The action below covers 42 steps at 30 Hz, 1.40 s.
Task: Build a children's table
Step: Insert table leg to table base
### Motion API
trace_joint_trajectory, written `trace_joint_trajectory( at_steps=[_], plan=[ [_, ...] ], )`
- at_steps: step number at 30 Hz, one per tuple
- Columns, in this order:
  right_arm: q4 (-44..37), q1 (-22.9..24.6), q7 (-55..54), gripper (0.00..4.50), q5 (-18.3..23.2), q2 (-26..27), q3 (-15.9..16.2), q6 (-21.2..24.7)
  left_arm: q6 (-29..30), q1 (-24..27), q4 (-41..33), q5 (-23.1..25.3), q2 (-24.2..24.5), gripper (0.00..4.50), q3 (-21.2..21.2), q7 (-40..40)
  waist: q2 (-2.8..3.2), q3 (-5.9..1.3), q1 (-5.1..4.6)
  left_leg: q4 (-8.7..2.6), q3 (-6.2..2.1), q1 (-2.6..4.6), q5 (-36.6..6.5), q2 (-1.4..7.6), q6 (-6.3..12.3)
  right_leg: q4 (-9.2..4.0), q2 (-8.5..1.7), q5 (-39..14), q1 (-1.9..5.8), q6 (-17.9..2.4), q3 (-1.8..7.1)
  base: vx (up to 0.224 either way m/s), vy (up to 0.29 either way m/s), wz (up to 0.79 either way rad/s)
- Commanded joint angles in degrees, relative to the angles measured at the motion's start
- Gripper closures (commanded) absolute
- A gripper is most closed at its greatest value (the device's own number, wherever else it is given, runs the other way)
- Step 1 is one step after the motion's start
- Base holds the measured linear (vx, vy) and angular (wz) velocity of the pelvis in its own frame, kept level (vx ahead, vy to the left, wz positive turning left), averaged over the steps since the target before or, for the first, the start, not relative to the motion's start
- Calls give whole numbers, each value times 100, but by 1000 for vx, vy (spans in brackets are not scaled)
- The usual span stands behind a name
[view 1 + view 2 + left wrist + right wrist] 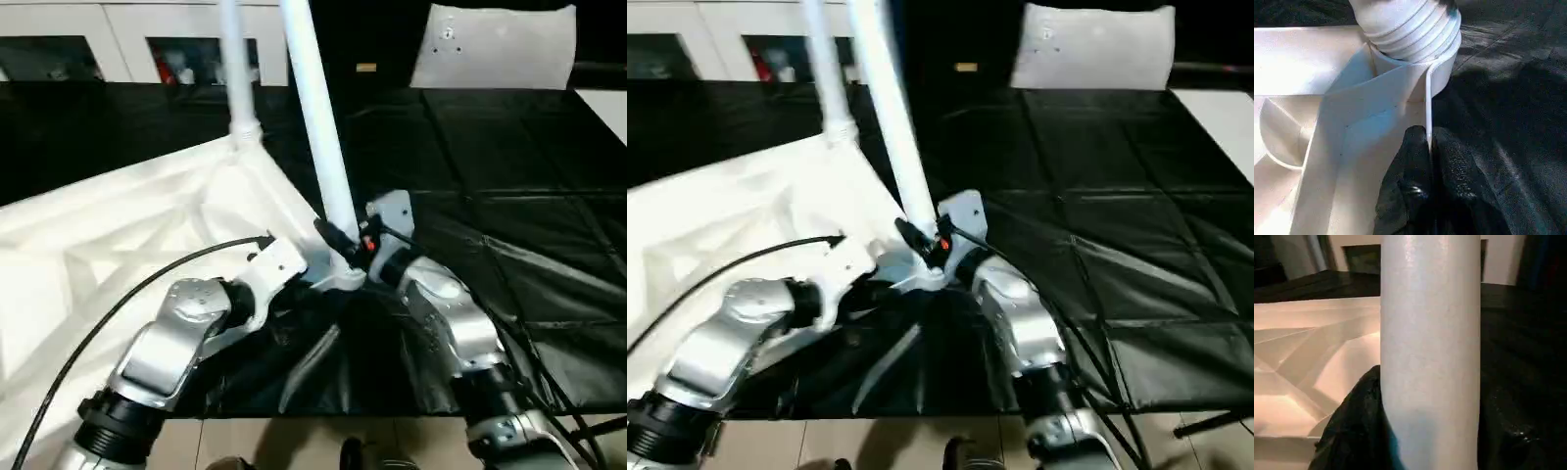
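Observation:
The white table top [118, 245] lies upside down on black cloth, ribbed underside up. One white leg [235, 69] stands upright in the far corner socket. A second leg [321, 137] rises, slightly tilted, from the near corner socket [1415, 73], its threaded end [1410, 29] sitting at the socket's mouth. My right gripper [343, 243] is shut on this leg low down; its black fingers [1352, 431] flank the leg [1430, 352]. My left gripper [1429, 161] is shut on the top's thin rim wall [1427, 107] just beside that socket.
Black cloth [509, 196] covers the work surface to the right and behind. A white cabinet [118, 29] with dark glass-fronted compartments stands at the back left. A pale cushion-like object [500, 49] sits at the back right. Tan floor [294, 441] shows below the front edge.

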Motion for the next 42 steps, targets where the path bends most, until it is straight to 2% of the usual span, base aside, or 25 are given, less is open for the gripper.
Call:
trace_joint_trajectory(
  at_steps=[1, 6, 8, 9, 10, 12, 13, 14, 15, 16, 17, 18, 20, 23, 25, 26, 27, 28, 30, 31, 34, 36, 37, 41, 42],
  plan=[
    [511, 186, -92, 259, 1, 223, 137, 275, 0, -143, -189, -49, -216, 450, -232, 49, 47, -172, 7, -403, -41, -78, -1397, 190, 295, -518, -416, -2606, 238, -778, 315, 0, 0, 0],
    [344, 266, -28, 259, 102, 290, 104, 95, -326, -121, -2, 215, 142, 450, -292, 36, 37, -196, 17, -405, -57, -100, -1424, 182, 288, -506, -422, -2503, 254, -708, 321, 0, 0, 0],
    [315, 272, -24, 259, 122, 299, 70, 28, -451, -117, 7, 204, 214, 450, -307, -26, 40, -209, 19, -398, -50, -96, -1297, 187, 303, -482, -418, -2264, 260, -785, 323, 0, 0, 0],
    [182, 277, 10, 259, 295, 337, -127, -201, -1126, -115, 147, 169, 395, 450, -249, -200, -1, -221, 27, -387, -50, -112, -1215, 168, 350, -482, -414, -2161, 273, -807, 316, 0, 0, 0],
    [63, 262, 50, 259, 494, 367, -322, -361, -1451, -129, 275, 151, 527, 450, -198, -340, 24, -240, 29, -383, -45, -107, -1144, 173, 373, -458, -426, -2041, 281, -842, 329, 0, 0, 0],
    [2, 249, 71, 259, 604, 389, -435, -444, -1569, -140, 341, 151, 591, 450, -169, -413, 35, -259, 26, -373, -35, -102, -1010, 195, 371, -413, -417, -1738, 288, -943, 333, 0, 0, 0],
    [-270, 223, 216, 259, 900, 380, -637, -480, -1782, -203, 492, -85, 537, 450, 139, -498, 38, -279, 32, -339, -12, -112, -707, 178, 415, -360, -406, -1224, 322, -1119, 324, 0, 0, 0],
    [-270, 223, 216, 259, 900, 380, -637, -480, -1782, -203, 492, -85, 537, 450, 139, -498, 32, -286, 31, -319, -2, -123, -591, 163, 437, -335, -408, -1051, 342, -1165, 335, 0, 0, 0],
    [-431, 218, 316, 259, 1043, 341, -706, -415, -1864, -239, 503, -266, 511, 406, 306, -604, 60, -330, 43, -293, -5, -122, -258, 178, 503, -260, -403, -567, 358, -1291, 335, 0, 0, 0],
    [-609, 215, 435, 259, 1188, 285, -773, -325, -1952, -278, 499, -482, 499, 395, 472, -734, 48, -332, 48, -273, 6, -131, -110, 156, 569, -242, -389, -312, 372, -1343, 335, 0, 0, 0],
    [-613, 215, 438, 259, 1190, 284, -775, -322, -1955, -279, 498, -488, 500, 395, 475, -737, 55, -384, 57, -221, -1, -168, 333, 138, 692, -128, -382, 427, 404, -1484, 339, 0, 0, 0],
    [-849, 250, 676, 259, 1324, 117, -764, -80, -1828, -308, 382, -964, 423, 395, 728, -983, 95, -404, 68, -196, 4, -137, 619, 153, 837, -77, -372, 963, 377, -1651, 324, 0, 0, 0],
    [-1034, 276, 884, 259, 1454, -38, -753, 154, -1741, -353, 332, -1372, 361, 374, 951, -1128, 71, -393, 71, -156, 11, -157, 833, 152, 1031, -20, -362, 1405, 383, -1857, 313, 0, 0, 0],
    [-1235, 265, 1087, 259, 1665, -218, -781, 484, -1458, -455, 311, -1759, 350, 352, 1203, -1235, 70, -379, 87, -159, 24, -168, 302, 150, 1033, -93, -401, 621, 407, -1799, 301, 0, 0, 0],
    [-1363, 253, 1237, 259, 1737, -374, -741, 639, -1266, -593, 366, -2002, 233, 337, 1474, -1130, 56, -346, 89, -167, 33, -166, 19, 153, 859, -151, -402, 15, 402, -1685, 309, 0, 0, 0],
    [-1423, 234, 1340, 259, 1804, -457, -730, 745, -1107, -711, 435, -2102, 152, 337, 1626, -1005, 142, -386, 106, -151, 33, -143, -29, 148, 804, -138, -402, -71, 415, -1686, 306, 0, 0, 0],
    [-1504, 221, 1435, 259, 1877, -542, -719, 858, -971, -851, 537, -2174, 86, 325, 1766, -867, 104, -357, 113, -158, 44, -126, -227, 163, 714, -195, -389, -356, 383, -1628, 304, 0, 0, 0],
    [-1713, 201, 1643, 259, 2100, -707, -704, 1180, -532, -1189, 773, -2463, -100, 317, 2154, -511, 134, -356, 125, -156, 41, -131, -281, 148, 661, -193, -387, -463, 402, -1607, 303, 0, 0, 0],
    [-1830, 196, 1752, 259, 2216, -800, -694, 1351, -357, -1356, 911, -2669, -191, 311, 2343, -341, 127, -383, 185, -131, 36, -117, -409, 128, 543, -227, -391, -752, 422, -1499, 301, 0, 0, 0],
    [-1894, 195, 1809, 259, 2253, -849, -668, 1426, -276, -1468, 950, -2946, -291, 304, 2494, -295, 87, -369, 208, -140, 23, -150, -431, 111, 464, -252, -393, -1062, 437, -1335, 289, 0, 0, 0],
    [-2204, 238, 1987, 259, 2388, -982, -519, 1713, 62, -1820, 894, -3905, -614, 279, 2762, -195, 115, -419, 264, -106, 26, -148, -242, 108, 454, -220, -372, -831, 424, -1393, 296, 0, 0, 0],
    [-2337, 276, 2002, 259, 2434, -973, -455, 1801, 157, -1912, 888, -4090, -707, 251, 2782, -222, 111, -443, 289, -93, 12, -163, -199, 115, 530, -192, -360, -620, 418, -1418, 275, 0, 0, 0],
    [-2393, 294, 1999, 259, 2441, -967, -423, 1840, 291, -1952, 870, -4171, -763, 251, 2816, -257, 144, -447, 301, -84, 6, -170, -160, 114, 553, -191, -368, -582, 418, -1409, 271, 0, 0, 0],
    [-2505, 338, 1977, 259, 2441, -948, -347, 1928, 779, -2002, 766, -4420, -875, 211, 2845, -377, 128, -458, 317, -71, 7, -180, -131, 105, 545, -195, -361, -635, 425, -1349, 261, 0, 0, 0],
    [-2558, 359, 1981, 259, 2447, -954, -310, 1974, 933, -1972, 705, -4537, -884, 211, 2809, -381, 149, -453, 329, -71, 1, -179, -132, 106, 529, -198, -361, -674, 418, -1342, 258, 0, 0, 0]
  ],
)
